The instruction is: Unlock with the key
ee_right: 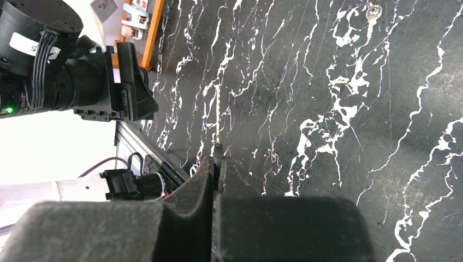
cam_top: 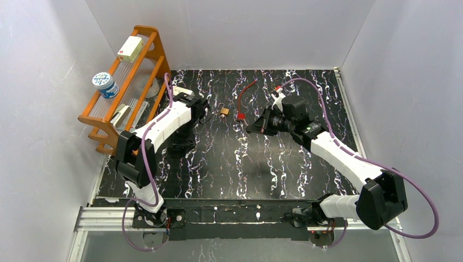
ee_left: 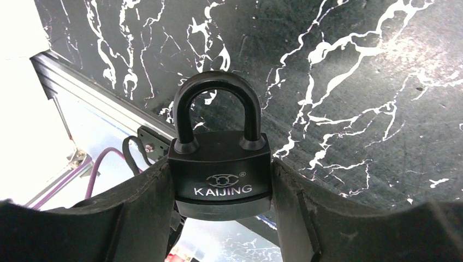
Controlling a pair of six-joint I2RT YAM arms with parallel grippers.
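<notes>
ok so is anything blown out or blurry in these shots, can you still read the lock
Left wrist view: padlock sharp, KAIJING readable, top-left corner blown out white, left fingers dark. Right wrist view: left edge overexposed, right fingers soft near the lens, key only a thin edge-on sliver. Top view: evenly lit and sharp.

A robotics lab cell is indicated: a black marbled worktop (cam_top: 218, 174) is enclosed by plain white panels (cam_top: 235, 33) on three edges, an aluminium rail (cam_top: 104, 216) is bolted along the near edge, and an orange prop rack (cam_top: 155, 52) is set at the far-left corner.
</notes>
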